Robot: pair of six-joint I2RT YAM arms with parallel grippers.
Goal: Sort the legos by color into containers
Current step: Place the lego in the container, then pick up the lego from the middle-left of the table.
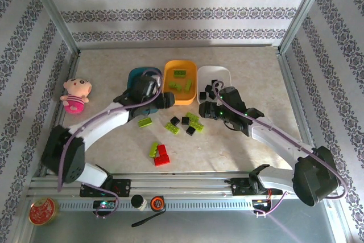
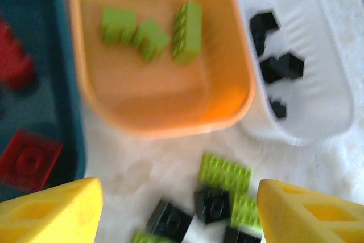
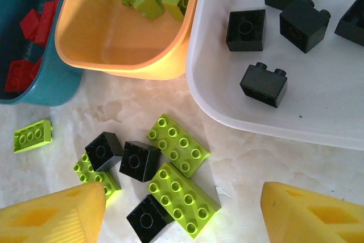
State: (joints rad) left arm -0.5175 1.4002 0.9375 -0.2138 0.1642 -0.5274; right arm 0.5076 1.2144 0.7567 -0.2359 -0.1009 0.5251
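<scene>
Three containers stand side by side at the back: a dark teal tray (image 1: pixel 136 75) with red bricks (image 2: pixel 29 159), an orange-yellow tray (image 1: pixel 181 98) with lime-green bricks (image 2: pixel 187 31), and a white tray (image 1: pixel 223 74) with black bricks (image 3: pixel 263 84). My left gripper (image 1: pixel 164 102) (image 2: pixel 179 211) is open and empty, raised at the front of the teal and orange trays. My right gripper (image 1: pixel 209 110) (image 3: pixel 182 214) is open and empty above a loose cluster of green legos (image 3: pixel 183 197) and black legos (image 3: pixel 139 160) on the table. Red legos (image 1: pixel 162 156) and a green one (image 1: pixel 153 149) lie nearer the front.
A pink doll toy (image 1: pixel 74 96) lies at the left of the table. A round red-gold tin (image 1: pixel 42 211) sits off the front left corner. Another green brick (image 1: pixel 145 122) lies alone left of the cluster. Metal frame posts and patterned walls close in the table.
</scene>
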